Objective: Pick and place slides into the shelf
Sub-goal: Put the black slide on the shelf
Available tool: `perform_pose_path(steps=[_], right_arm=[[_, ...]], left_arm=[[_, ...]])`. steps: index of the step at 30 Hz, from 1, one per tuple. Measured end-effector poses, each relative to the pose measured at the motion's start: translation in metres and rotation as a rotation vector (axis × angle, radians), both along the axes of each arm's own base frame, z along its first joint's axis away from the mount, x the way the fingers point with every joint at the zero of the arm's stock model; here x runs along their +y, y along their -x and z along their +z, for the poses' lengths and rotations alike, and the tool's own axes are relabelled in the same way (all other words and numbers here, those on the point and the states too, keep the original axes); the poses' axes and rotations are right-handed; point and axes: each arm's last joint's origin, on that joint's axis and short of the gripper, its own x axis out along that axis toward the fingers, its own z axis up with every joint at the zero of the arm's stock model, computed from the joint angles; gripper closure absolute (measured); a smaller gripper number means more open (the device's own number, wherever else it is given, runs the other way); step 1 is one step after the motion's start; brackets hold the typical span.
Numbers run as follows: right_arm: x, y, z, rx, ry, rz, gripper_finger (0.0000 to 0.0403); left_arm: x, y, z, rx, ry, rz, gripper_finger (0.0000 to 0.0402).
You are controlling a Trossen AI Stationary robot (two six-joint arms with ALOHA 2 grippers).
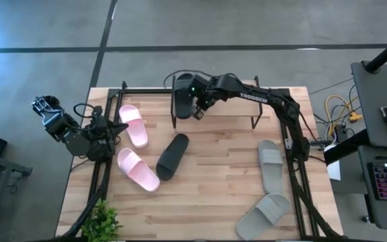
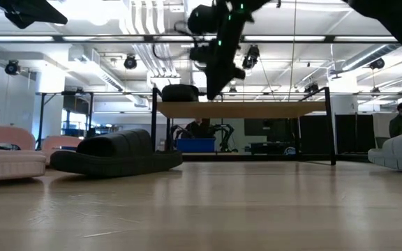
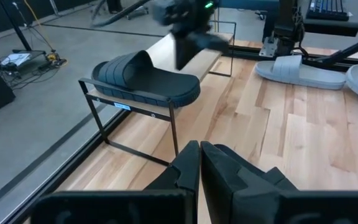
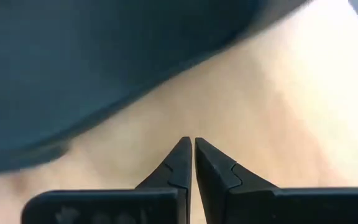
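Pressed together and empty, the right claw [image 1: 198, 113] hangs over the low wooden-topped shelf [image 1: 247, 107], just beside one black foam slide [image 1: 182, 94] already placed there. Remaining slides seem light and flexible; the wide strap is judged the best hold.

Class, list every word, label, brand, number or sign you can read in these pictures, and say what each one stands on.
"TROSSEN": white letters on the right arm, read in the high view.
Small label on the shelf front rail, below the black slide: too small to read.
Nothing else readable.
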Motion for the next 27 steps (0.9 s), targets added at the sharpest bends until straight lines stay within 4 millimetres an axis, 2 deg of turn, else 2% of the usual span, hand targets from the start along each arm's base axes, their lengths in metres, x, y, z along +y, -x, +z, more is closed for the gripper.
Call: perform_pose_path(steps=[5, 9, 12, 16, 19, 22, 27], right_arm=[[0.052, 0.005, 0.032, -0.022, -0.004, 0.099, 0.039], [0.092, 0.016, 0.061, -0.119, -0.032, 0.098, 0.039], [0.116, 0.024, 0.075, -0.178, -0.073, 0.057, 0.039], [0.145, 0.029, 0.081, -0.208, -0.086, 0.016, 0.039], [0.165, 0.03, 0.081, -0.221, -0.102, -0.025, 0.039], [0.184, 0.03, 0.076, -0.221, -0.135, -0.07, 0.039], [0.218, 0.028, 0.065, -0.22, -0.179, -0.135, 0.0385]], left_arm=[[0.0, 0.0, 0.0, -0.002, 0.014, -0.002, 0.0402], [-0.003, 0.0, -0.001, -0.014, 0.22, -0.032, 0.0402], [-0.007, -0.003, -0.004, 0.041, 0.232, -0.082, 0.0402], [-0.01, -0.005, -0.016, 0.121, 0.24, -0.131, 0.0402], [-0.013, -0.008, -0.032, 0.165, 0.23, -0.103, 0.0402], [-0.015, -0.01, -0.049, 0.176, 0.306, -0.06, 0.0401], [-0.021, -0.017, -0.069, 0.153, 0.347, -0.042, 0.0359]])
